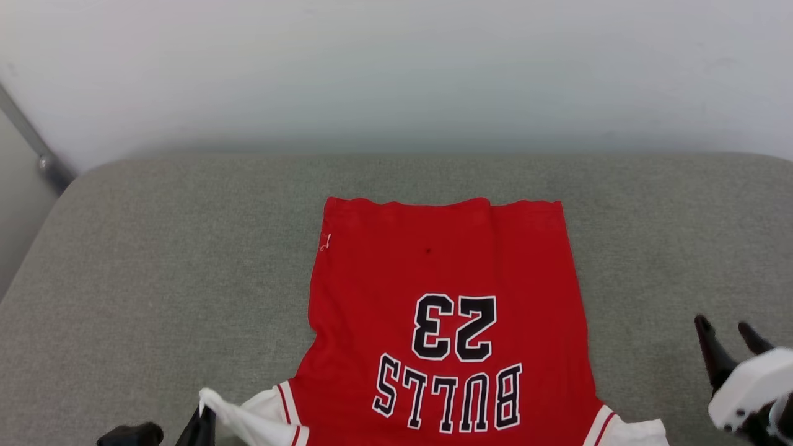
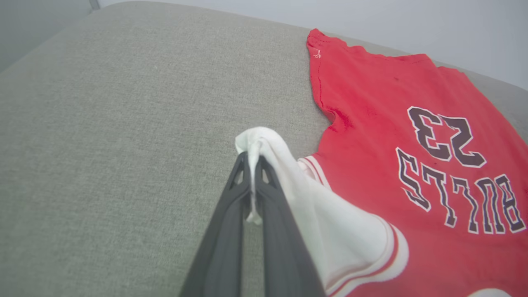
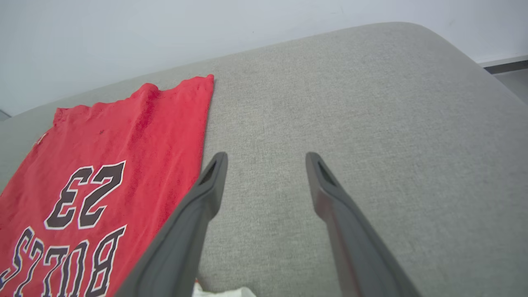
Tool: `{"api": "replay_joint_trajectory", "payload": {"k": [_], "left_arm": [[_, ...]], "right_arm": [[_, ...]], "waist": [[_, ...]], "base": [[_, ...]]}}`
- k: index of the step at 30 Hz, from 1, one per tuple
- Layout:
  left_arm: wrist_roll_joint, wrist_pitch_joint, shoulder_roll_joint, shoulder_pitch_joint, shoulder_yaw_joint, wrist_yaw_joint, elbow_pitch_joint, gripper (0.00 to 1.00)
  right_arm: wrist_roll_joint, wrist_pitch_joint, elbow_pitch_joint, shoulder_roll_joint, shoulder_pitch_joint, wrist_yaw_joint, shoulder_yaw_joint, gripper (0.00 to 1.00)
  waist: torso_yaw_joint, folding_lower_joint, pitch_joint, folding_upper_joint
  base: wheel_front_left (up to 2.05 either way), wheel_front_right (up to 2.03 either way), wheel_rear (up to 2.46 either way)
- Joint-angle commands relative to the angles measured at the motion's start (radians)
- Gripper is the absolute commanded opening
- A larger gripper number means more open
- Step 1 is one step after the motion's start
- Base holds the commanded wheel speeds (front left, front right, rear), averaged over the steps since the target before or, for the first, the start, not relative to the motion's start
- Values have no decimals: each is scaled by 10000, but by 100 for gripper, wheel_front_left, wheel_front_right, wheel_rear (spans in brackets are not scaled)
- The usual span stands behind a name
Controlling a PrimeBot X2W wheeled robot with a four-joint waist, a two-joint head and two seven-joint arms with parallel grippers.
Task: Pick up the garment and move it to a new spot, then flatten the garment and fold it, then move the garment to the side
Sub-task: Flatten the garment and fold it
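The garment (image 1: 446,297) lies flat on the cushion (image 1: 155,248), left gripper (image 2: 251,159) at its left-hand sleeve (image 1: 248,418), right gripper (image 1: 723,324) apart to its right.

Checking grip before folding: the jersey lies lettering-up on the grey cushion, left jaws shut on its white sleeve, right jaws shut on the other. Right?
Not quite: the right jaws stand open over bare cushion beside the jersey, holding nothing, as the right wrist view shows. The rest is right.

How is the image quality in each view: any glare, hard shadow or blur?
Head view: even, soft light, no glare; the garment and its lettering are sharp. Left wrist view: the left gripper pinching the white sleeve looks large and soft near the bottom edge. Right wrist view: the right gripper is open, its fingers blurring toward the bottom; no hard shadows.
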Motion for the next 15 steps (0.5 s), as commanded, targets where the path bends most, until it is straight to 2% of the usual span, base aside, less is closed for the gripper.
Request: {"api": "replay_joint_trajectory", "payload": {"k": [1,8,15], "left_arm": [[87,-81,-18,-332,3,-41,-132,0],[404,-395,-301,-1646,-313,-340,-648,0],[672,-803,-637,-2810,-657,-691,-902,0]], "right_arm": [[-36,145,241,-134,-585,-4,-27,100],[254,1623,2560,-603,-4419,-4,8,100],[91,4276,4288,-1112,-7591,-4,211,100]], "waist": [[247,0,427,-1],[967,0,2228,-1],[1686,0,3732,-1]], "base": [[0,0,0],[0,0,0],[0,0,0]]}}
